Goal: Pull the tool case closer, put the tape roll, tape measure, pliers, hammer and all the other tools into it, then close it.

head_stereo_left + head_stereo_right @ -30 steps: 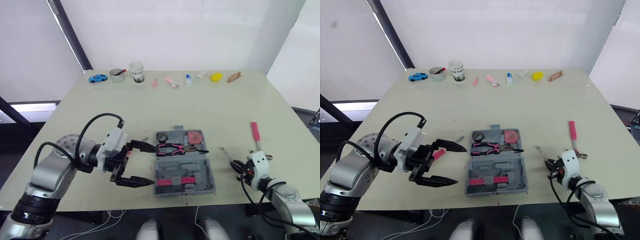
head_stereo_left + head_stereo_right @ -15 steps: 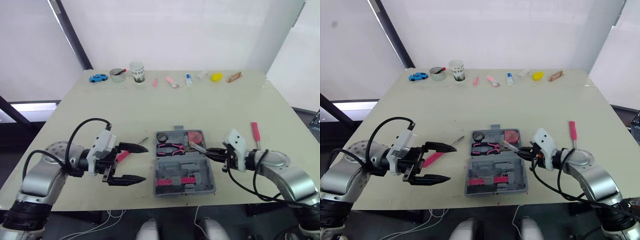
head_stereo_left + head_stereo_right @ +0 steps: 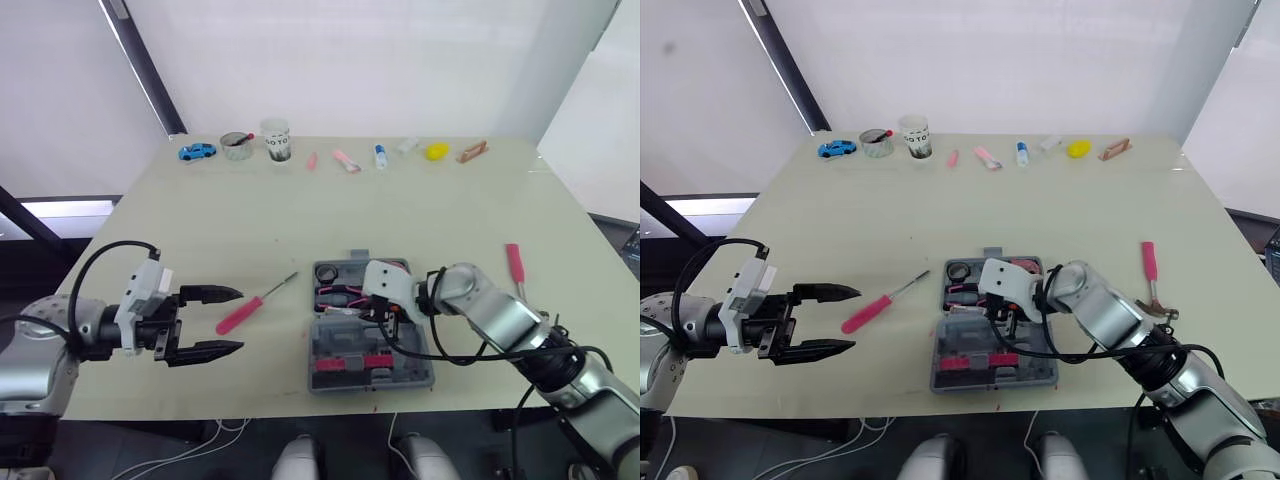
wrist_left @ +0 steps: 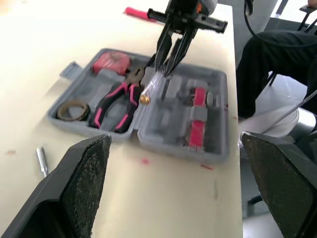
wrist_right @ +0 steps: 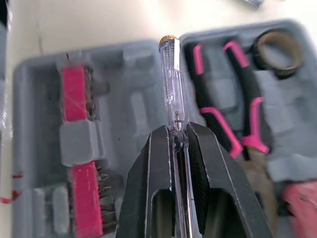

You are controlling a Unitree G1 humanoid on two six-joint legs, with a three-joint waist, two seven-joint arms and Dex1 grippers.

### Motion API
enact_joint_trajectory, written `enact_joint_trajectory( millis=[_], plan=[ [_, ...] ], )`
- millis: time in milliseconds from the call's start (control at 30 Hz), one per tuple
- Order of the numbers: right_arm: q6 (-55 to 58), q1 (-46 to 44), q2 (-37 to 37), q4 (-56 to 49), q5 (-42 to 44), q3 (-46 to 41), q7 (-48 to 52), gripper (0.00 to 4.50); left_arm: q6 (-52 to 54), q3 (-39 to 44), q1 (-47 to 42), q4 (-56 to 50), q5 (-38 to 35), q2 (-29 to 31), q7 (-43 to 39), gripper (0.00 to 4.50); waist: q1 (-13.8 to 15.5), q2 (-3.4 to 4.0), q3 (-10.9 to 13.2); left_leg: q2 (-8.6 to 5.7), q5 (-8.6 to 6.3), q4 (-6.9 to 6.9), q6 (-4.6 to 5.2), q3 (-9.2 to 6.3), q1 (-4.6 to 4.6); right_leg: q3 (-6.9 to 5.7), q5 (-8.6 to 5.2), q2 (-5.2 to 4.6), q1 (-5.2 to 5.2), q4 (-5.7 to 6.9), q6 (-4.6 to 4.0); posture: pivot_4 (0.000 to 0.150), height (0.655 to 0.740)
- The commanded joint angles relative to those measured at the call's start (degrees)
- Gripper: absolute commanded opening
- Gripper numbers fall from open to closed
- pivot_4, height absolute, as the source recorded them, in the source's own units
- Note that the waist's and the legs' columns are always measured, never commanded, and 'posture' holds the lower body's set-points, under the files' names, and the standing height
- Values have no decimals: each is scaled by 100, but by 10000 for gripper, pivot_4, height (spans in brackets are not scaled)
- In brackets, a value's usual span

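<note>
The grey tool case (image 3: 420,365) lies open near the table's front edge. Its far half holds the black tape roll (image 3: 325,272), the pink-handled pliers (image 3: 343,293) and the red tape measure (image 3: 392,268). My right gripper (image 5: 177,130) hovers low over the case, shut on a clear test screwdriver (image 5: 173,89) that points along the hinge. A pink screwdriver (image 3: 250,306) lies on the table left of the case. Left of that screwdriver, my left gripper (image 3: 238,320) is open and holds nothing. The pink-handled hammer (image 3: 513,264) lies right of the case.
Along the table's far edge stand a blue toy car (image 3: 197,153), a tape ring (image 3: 236,147), a cup (image 3: 275,142) and several small items up to a yellow one (image 3: 434,152).
My right arm swung in from the table's right side to above the case, carrying the clear screwdriver. My left gripper drew back to the left, leaving the pink screwdriver on the table.
</note>
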Motion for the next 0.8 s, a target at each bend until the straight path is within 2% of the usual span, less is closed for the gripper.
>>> enact_joint_trajectory(
  millis=[33,733,767,800],
  plan=[
    [-246,-166,75,68,-451,343,45,442,-34,203,69,-185,-55,95,-35,45000,-6,0,0,0,0,0,0,0,0,0,0,0,-1,0,0,1500,7400],
    [-1033,92,538,560,-1151,398,102,442,310,228,294,-753,-180,4,268,45000,-22,-3,-2,1,0,-2,0,-3,5,-1,0,3,-2,10,0,1500,7400],
    [-1057,106,535,565,-1173,398,110,9118,313,222,303,-765,-182,-4,276,45000,-22,-3,-2,1,0,-2,0,-3,6,-1,0,3,-2,11,0,1500,7400],
    [-1074,122,533,563,-1193,393,121,11334,316,221,314,-779,-183,-12,284,45000,-22,-3,-2,1,0,-2,0,-2,6,-1,0,3,-2,12,0,1500,7400]
  ],
)
